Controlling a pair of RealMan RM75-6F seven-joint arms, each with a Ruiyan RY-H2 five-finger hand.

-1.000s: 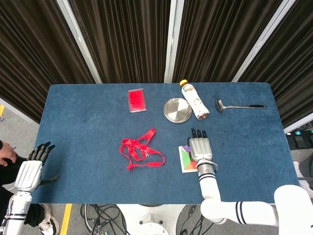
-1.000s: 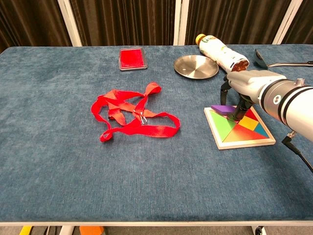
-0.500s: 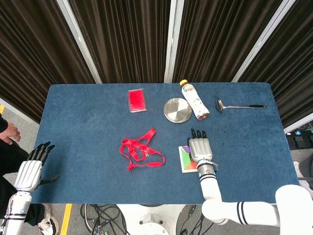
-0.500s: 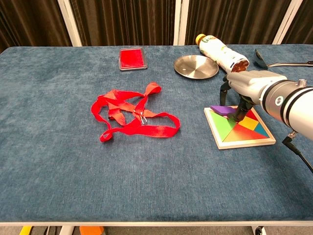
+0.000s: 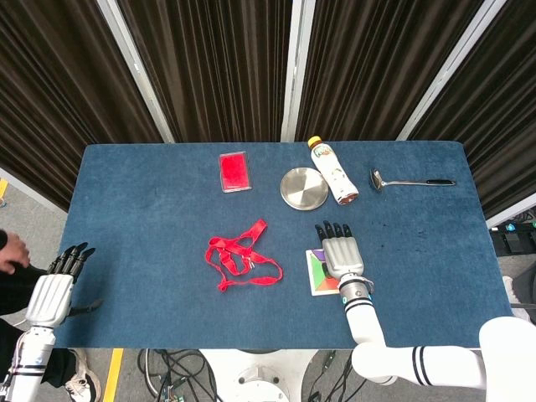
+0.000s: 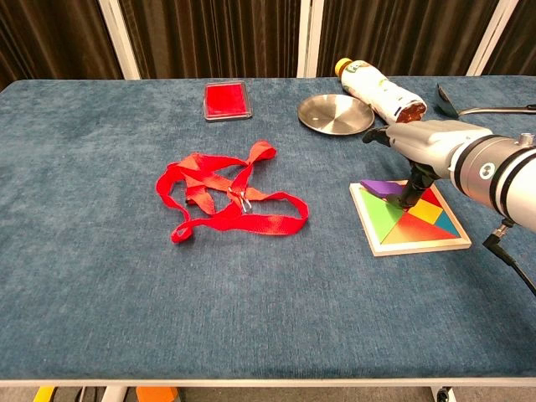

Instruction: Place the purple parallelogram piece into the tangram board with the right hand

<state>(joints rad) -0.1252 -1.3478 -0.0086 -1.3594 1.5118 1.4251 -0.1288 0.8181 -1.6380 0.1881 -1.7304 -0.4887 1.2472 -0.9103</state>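
Observation:
The purple parallelogram piece lies at the far left corner of the tangram board, which holds several coloured pieces. My right hand hovers over the board, its fingers lifted and spread above the piece. The thumb tip comes down at the piece's right end; nothing is pinched. From the head view the right hand covers most of the board, and a sliver of the purple piece shows at its left. My left hand hangs off the table's near left corner, fingers out and holding nothing.
A tangled red strap lies left of the board. Along the far edge are a red box, a metal dish, a lying bottle and a ladle. A person's hand shows beyond the table's left side.
My right hand's fingers have lifted off the purple piece and spread upward. The piece stays at the board's far left corner. The left hand has not moved.

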